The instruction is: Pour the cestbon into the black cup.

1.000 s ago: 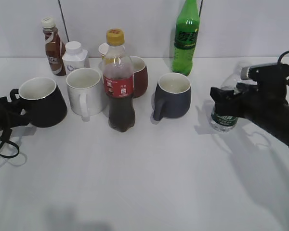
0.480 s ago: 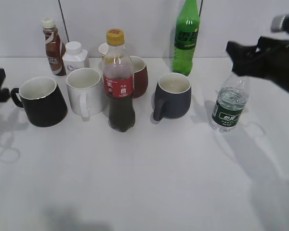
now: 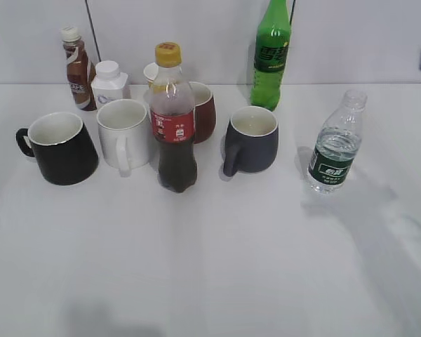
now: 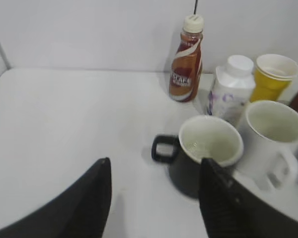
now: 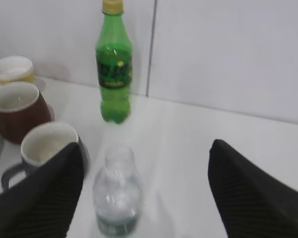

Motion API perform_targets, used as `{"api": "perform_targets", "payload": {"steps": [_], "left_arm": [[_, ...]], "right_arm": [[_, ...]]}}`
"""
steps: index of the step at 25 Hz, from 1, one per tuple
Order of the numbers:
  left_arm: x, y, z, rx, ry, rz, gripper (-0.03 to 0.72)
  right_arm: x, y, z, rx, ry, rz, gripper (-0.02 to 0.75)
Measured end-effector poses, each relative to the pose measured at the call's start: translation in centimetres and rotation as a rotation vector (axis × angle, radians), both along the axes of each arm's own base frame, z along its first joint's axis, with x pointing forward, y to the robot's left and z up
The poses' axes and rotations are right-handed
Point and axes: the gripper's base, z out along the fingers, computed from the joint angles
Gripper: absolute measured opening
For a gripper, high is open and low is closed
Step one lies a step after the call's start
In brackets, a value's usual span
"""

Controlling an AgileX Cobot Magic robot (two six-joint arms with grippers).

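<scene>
On the right of the table, the cestbon (image 3: 335, 151) now stands upright and free, cap off, partly full. A second ago the right gripper (image 5: 144, 198) was wrapped around it; since then that arm has let go and lifted clear, nearly out of exterior view. Its jaws are now spread wide above the bottle (image 5: 116, 193), holding nothing. Left gripper (image 4: 154, 198) has also pulled back from the black cup (image 3: 59, 149), jaws wide, empty, raised well clear of the cup (image 4: 203, 156), out of exterior view. Cup sits far left, well apart from the bottle, handle to the left. Both releases suggest either pour finished or a reset; the cup's contents are unclear.
</scene>
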Motion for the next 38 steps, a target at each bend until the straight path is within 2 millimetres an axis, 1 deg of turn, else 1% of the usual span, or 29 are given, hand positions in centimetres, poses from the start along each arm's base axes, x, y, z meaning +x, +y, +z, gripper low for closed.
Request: {"api": "perform_targets", "payload": {"steps": [1,2,4,7,9,11,13,15,17,20,22,26,30,38], "left_arm": [[-2.0,0.0,1.1,-0.008,-0.036,0.003,0.439],[-3.2,0.1,1.6,-0.017,-0.024,0.005,0.439],[-5.8,0.0,2.7,-0.047,-0.019,0.005,0.439],[-9.3,0.0,4.4,-0.058,-0.009,-0.005,0.439],[-11.1,0.0,5.1,-0.063,-0.004,-0.012,0.439],[-12.4,-0.2,5.0,-0.077,0.04,-0.022,0.439],[-13.2,-0.2,4.2,-0.078,0.128,-0.028,0.438],[-13.8,-0.2,3.6,-0.075,0.201,-0.031,0.436],[-14.3,-0.2,3.3,-0.066,0.234,-0.033,0.425],[-14.3,-0.2,2.2,-0.041,0.24,-0.043,0.391],[-14.4,-0.2,1.9,-0.026,0.25,-0.053,0.368],[-14.3,-0.3,1.8,-0.016,0.246,-0.067,0.337],[-14.5,-0.3,1.8,-0.013,0.236,-0.069,0.316],[-14.6,-0.3,1.8,-0.012,0.229,-0.07,0.302]], "right_arm": [[-1.2,-0.4,0.6,-0.007,0.016,-0.011,0.602],[-2.3,-0.7,1.0,-0.011,0.038,-0.022,0.602],[-5.0,-1.5,1.9,-0.024,0.068,-0.043,0.602],[-8.7,-2.6,1.9,-0.055,0.169,-0.078,0.601],[-11.1,-3.3,1.5,-0.076,0.253,-0.101,0.601],[-13.5,-4.0,1.1,-0.092,0.317,-0.119,0.599],[-15.5,-4.5,0.5,-0.115,0.39,-0.131,0.599],[-17.2,-4.9,0.1,-0.124,0.43,-0.137,0.597],[-18.5,-5.2,-0.4,-0.12,0.45,-0.135,0.597],[-19.5,-5.3,-0.8,-0.116,0.402,-0.124,0.597],[-19.9,-5.4,-0.8,-0.11,0.371,-0.12,0.596],[-19.3,-5.2,-1.0,-0.1,0.311,-0.109,0.594],[-19.1,-5.1,-1.1,-0.101,0.3,-0.102,0.592],[-19.1,-5.1,-1.0,-0.097,0.286,-0.1,0.592]]}}
